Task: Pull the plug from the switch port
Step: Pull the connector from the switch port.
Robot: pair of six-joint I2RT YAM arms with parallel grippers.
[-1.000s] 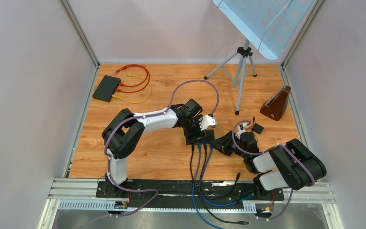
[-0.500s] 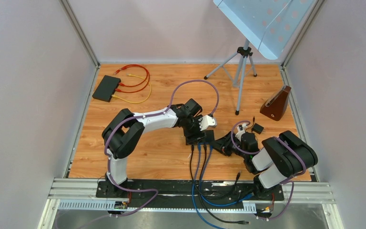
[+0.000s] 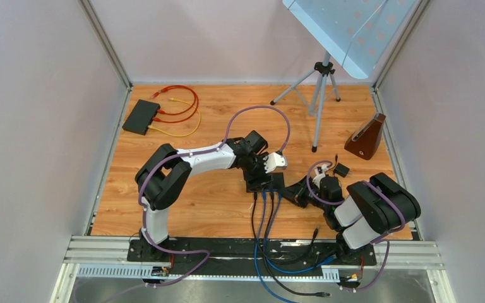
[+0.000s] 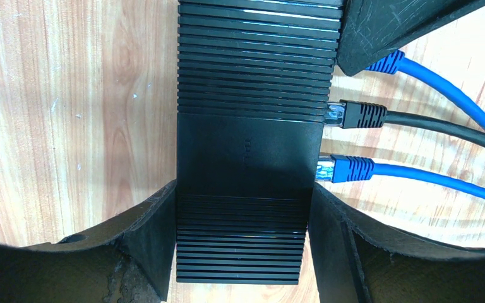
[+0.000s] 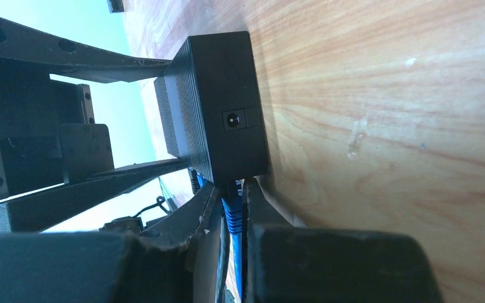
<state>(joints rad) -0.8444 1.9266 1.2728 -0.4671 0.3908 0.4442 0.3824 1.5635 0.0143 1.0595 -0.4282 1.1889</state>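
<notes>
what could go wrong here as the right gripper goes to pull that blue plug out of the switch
1. The right gripper flanks the outermost blue plug near its boot. If the latch is not pressed, the pull may drag the switch instead.
2. The left gripper pinches only one end of the switch, so it may pivot or slip.
3. The black plug sits close beside and could snag.

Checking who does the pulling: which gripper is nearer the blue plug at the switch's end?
Right. The right gripper flanks that blue plug; the left gripper clamps the black ribbed switch farther along its body.
</notes>
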